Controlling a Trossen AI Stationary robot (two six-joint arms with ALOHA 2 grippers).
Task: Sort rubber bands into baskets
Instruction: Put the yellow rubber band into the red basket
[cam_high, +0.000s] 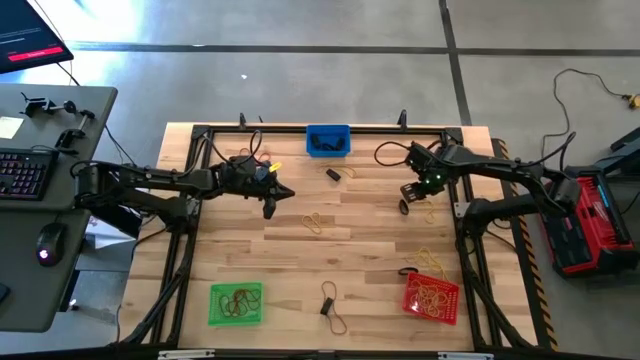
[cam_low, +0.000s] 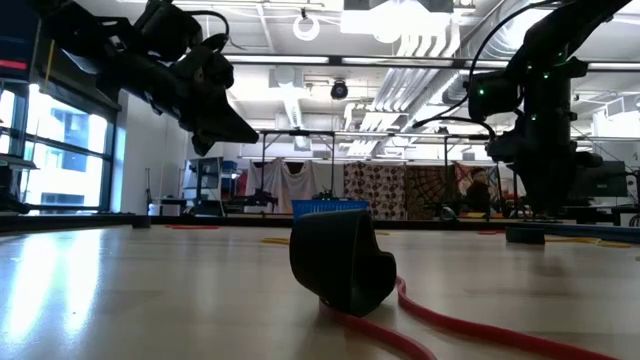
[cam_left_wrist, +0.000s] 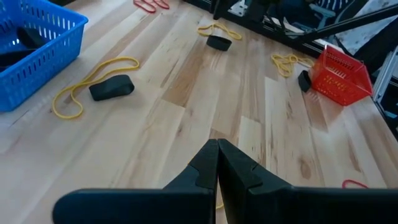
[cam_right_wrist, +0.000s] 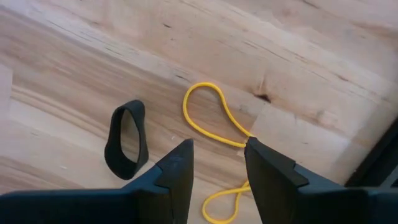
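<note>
The right pincer (cam_right_wrist: 217, 158) is hovering open and empty over a thin yellow rubber band (cam_right_wrist: 214, 118), a wide black band (cam_right_wrist: 126, 148) lying beside it.

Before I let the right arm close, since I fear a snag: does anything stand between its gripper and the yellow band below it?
Nothing visible does. The right gripper is open above the yellow rubber band, with bare table between them. A black band stands beside it, clear of the fingers.
</note>
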